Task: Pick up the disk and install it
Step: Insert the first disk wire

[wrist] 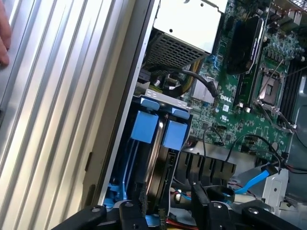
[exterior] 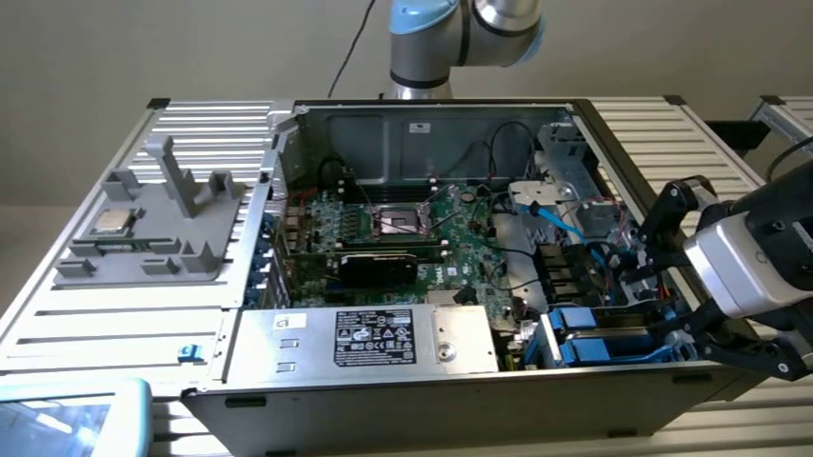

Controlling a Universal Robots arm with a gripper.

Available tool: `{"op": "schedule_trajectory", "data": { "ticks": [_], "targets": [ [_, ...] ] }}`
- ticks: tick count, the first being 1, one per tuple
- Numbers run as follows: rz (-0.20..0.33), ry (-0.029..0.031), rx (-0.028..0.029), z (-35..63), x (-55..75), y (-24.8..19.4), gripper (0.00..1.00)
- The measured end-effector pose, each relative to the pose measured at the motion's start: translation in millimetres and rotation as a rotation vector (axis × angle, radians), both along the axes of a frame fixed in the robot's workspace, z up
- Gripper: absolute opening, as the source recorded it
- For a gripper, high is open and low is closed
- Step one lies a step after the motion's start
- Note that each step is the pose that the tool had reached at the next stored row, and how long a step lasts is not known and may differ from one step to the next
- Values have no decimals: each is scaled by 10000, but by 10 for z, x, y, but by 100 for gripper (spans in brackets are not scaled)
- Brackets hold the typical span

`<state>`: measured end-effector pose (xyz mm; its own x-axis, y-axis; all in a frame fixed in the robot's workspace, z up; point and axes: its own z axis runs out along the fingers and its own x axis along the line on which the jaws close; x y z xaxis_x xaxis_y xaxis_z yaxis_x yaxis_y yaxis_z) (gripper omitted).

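Observation:
Two blue-framed disks stand side by side in the drive bay at the case's front corner, on the exterior view's right; the one I name the disk [exterior: 587, 335] [wrist: 144, 127] shows a bright blue tab. My gripper [exterior: 667, 290] [wrist: 170, 203] hovers at the case wall just beside that bay. Its black fingers [wrist: 138, 203] are apart and straddle the near end of the dark drive bodies. I see a gap beside one finger and no firm grip on anything.
The open computer case holds a green motherboard [exterior: 394, 224], a silver power supply box [exterior: 381, 338] [wrist: 187, 19] and loose cables. A grey fixture with a small CPU chip [exterior: 114, 222] sits on the ribbed table [wrist: 57, 96]. A person's hand [wrist: 4, 38] rests at the table's edge.

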<state>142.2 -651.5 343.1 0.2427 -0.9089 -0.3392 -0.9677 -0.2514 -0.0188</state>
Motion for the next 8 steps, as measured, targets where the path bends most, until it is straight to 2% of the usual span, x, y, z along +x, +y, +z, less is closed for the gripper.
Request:
{"op": "schedule_trajectory", "data": {
  "ticks": [3,8],
  "targets": [
    [1,19,166,-21,25,-14,50],
    [18,147,349,-59,36,-21,50]
  ]
}}
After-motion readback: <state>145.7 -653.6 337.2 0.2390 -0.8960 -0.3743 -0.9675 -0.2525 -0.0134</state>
